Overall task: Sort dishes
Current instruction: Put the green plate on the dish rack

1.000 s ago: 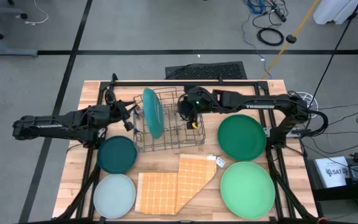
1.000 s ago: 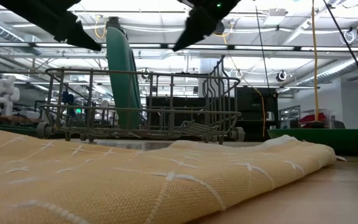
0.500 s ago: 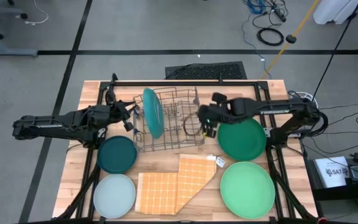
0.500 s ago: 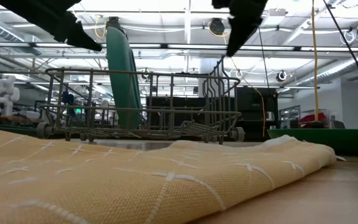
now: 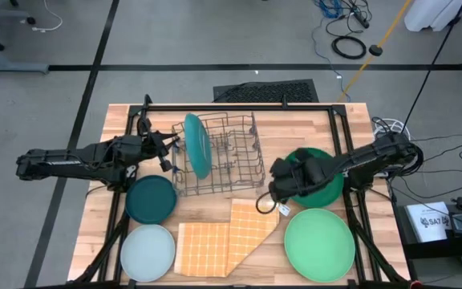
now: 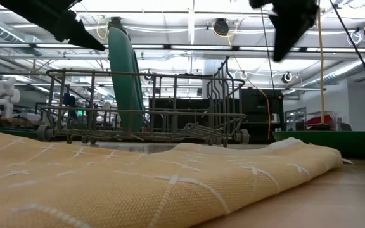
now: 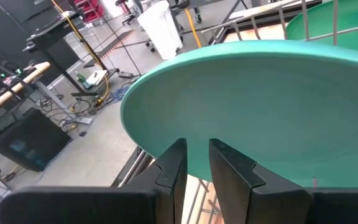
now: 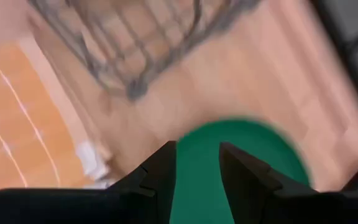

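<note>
Right claw (image 5: 265,199) is hovering just off the wire rack (image 5: 219,156), off the corner nearest the deep green plate (image 5: 321,181); its fingers (image 8: 160,171) are standing partly apart with nothing between them, and the plate's rim is lying just beyond the tips in the right wrist view. Left claw (image 5: 169,149) is waiting on the rack's opposite side, fingers (image 7: 173,168) nearly together with a narrow gap, empty, pointing at the teal-blue plate (image 5: 197,144), which is standing on edge in the rack. Remaining dishes are lying flat on the tabletop (image 5: 295,120): the light green plate (image 5: 319,243) beyond the deep green one, away from the rack; the dark teal plate (image 5: 151,199) near the rack's corner on the left arm's side; the pale blue plate (image 5: 147,252) further out from that. The orange checked cloth (image 5: 227,237) is lying in front of the rack. Judgement: plates are looking rigid, smooth and probably light, likely slippery; a flat-lying plate is offering only its raised rim, so pinching across the rim edge nearest the rack seems best.
</note>
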